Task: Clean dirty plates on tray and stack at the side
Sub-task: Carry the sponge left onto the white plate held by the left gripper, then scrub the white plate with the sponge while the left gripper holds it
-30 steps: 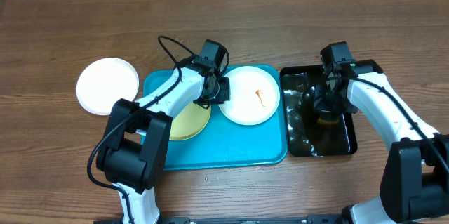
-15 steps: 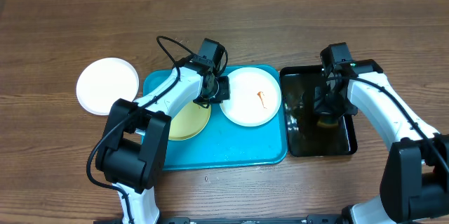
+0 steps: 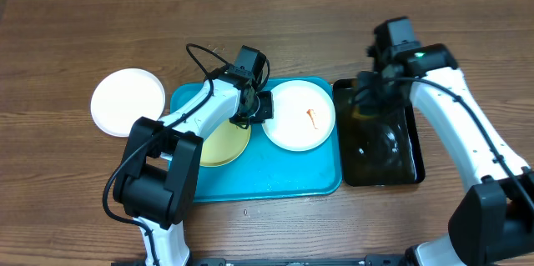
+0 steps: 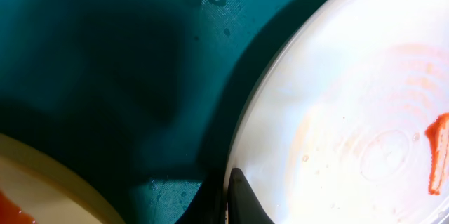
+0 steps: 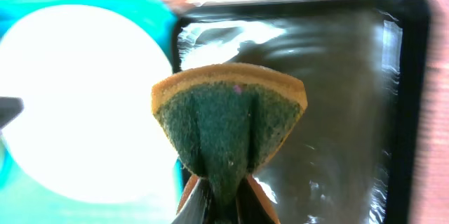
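A white plate (image 3: pixel 299 116) with an orange-red smear lies at the right of the cyan tray (image 3: pixel 275 174). My left gripper (image 3: pixel 255 105) is shut on its left rim. In the left wrist view one finger (image 4: pixel 242 199) lies on the plate (image 4: pixel 351 112). A pale yellow plate (image 3: pixel 224 143) lies at the tray's left, partly under my left arm. A second white plate (image 3: pixel 128 102) lies on the table left of the tray. My right gripper (image 3: pixel 367 103) is shut on a folded green and yellow sponge (image 5: pixel 228 122), held above the left part of the black basin (image 3: pixel 392 153).
The black basin (image 5: pixel 351 112) holds water and stands right next to the tray's right edge. The wooden table runs all around. A black cable loops above my left wrist (image 3: pixel 200 53).
My right gripper has lifted the sponge out of the basin and moved it up and left, towards the tray. My left gripper and the plates have stayed put.
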Available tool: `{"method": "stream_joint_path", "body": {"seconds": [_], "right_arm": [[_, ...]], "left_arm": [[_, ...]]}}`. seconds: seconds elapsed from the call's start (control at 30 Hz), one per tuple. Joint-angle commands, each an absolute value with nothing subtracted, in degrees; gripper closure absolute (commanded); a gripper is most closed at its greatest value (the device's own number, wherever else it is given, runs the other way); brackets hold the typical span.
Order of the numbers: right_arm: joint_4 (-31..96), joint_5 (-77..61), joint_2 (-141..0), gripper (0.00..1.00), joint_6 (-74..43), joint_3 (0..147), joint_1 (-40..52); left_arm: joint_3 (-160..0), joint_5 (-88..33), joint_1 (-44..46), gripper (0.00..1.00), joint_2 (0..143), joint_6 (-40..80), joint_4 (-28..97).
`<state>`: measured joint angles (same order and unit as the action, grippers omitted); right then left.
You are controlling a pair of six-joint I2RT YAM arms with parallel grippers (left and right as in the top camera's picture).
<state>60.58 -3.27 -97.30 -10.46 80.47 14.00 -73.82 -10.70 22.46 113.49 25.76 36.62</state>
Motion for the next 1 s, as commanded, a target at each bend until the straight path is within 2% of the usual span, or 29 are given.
{"method": "stream_joint_path", "body": {"seconds": [0.0,0.4,0.5,0.6,0.67,0.97], "right_arm": [[57.3,-6.5,-97.2,0.96,-10.0,81.7,18.1],[52.6,12.0,-108.6,0.96,-10.0,81.6,29.2],[51.8,12.4,-111.0,0.95,-10.1,81.6,30.0],[51.4,12.4,-112.6,0.78,-10.3,81.6,30.0],[51.4,12.4,-113.0,0.70,-10.3,81.6,30.0],[51.4,7.4,-113.2,0.65,-10.5,81.6,30.0]], "left_arm": [[-73.7,-13.2,23.0,0.96,114.1,25.3,36.6],[-73.7,-13.2,23.0,0.95,114.1,25.3,36.6],[-73.7,-13.2,23.0,0.95,114.1,25.3,36.6],[-73.7,-13.2,23.0,0.95,114.1,25.3,36.6],[-73.7,-13.2,23.0,0.95,114.1,25.3,36.6],[-73.7,-13.2,23.0,0.94,114.1,25.3,36.6]]}}
